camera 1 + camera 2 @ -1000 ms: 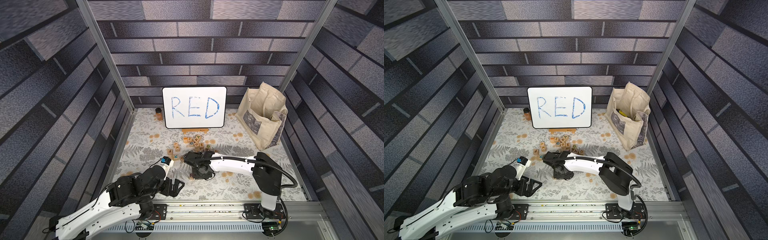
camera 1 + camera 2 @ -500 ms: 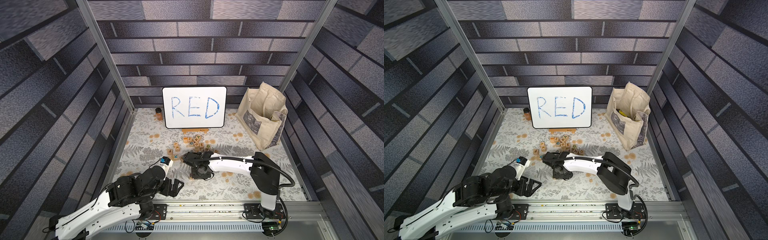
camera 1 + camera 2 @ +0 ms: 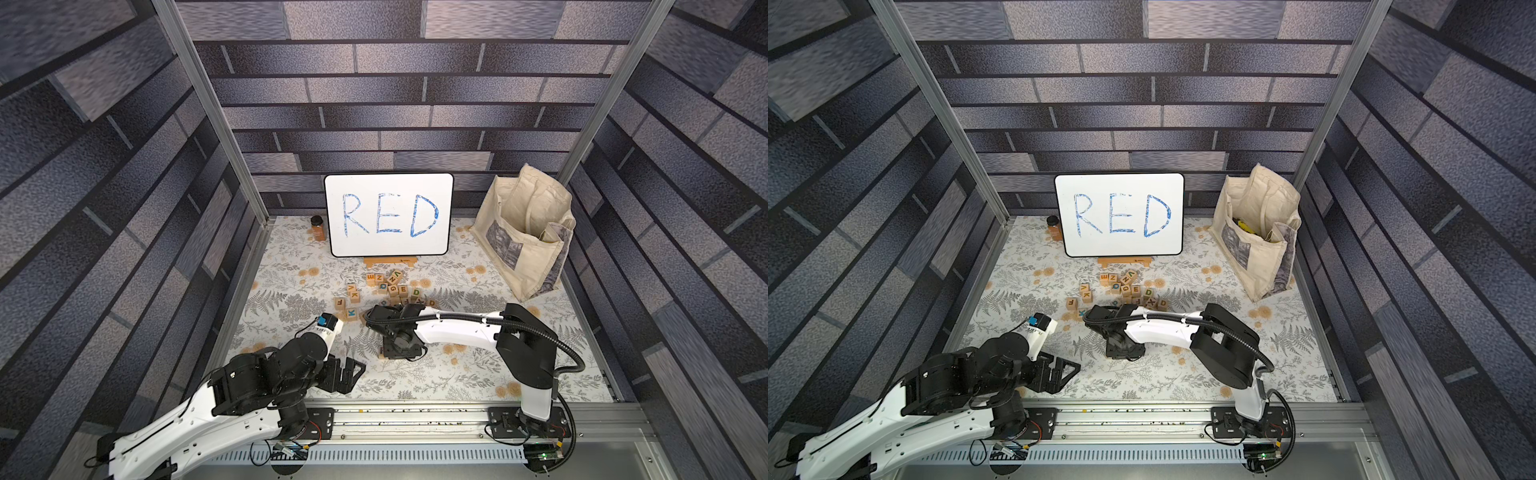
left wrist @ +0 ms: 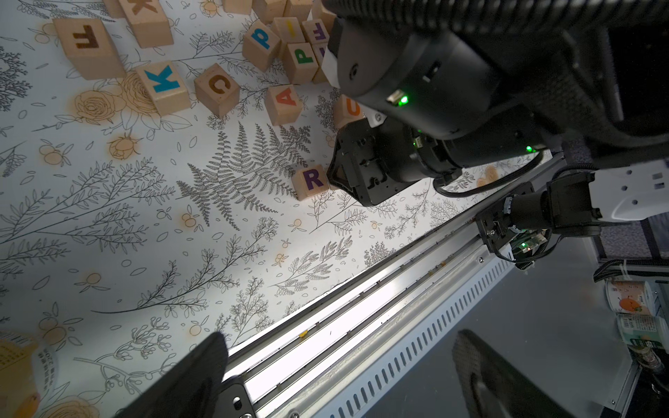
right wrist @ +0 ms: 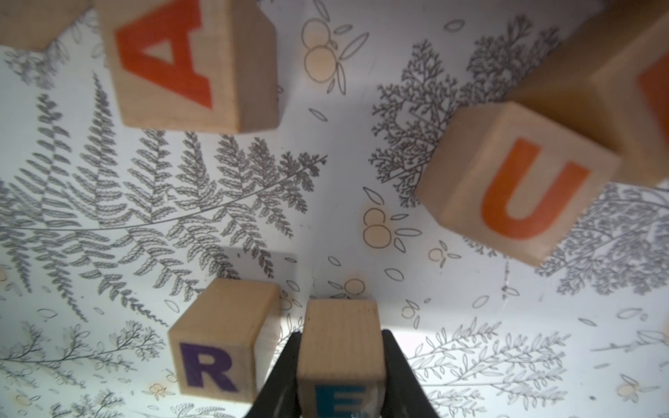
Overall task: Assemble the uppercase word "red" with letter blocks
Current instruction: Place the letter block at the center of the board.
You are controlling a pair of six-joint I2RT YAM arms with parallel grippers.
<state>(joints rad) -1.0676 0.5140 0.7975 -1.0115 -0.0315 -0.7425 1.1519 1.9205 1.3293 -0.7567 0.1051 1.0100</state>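
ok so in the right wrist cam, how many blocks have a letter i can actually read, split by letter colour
orange: 2 (A block, U block)
purple: 1 (R block)
blue-green: 1 (E block)
total: 4
Not counted: a cut-off block at the picture's edge, which shows only a sliver of orange.

The light-wood R cube bears a purple letter, the light-wood E cube a blue-green one, the light-wood A cube orange. The white desk carries grey ferns, tan blossoms.
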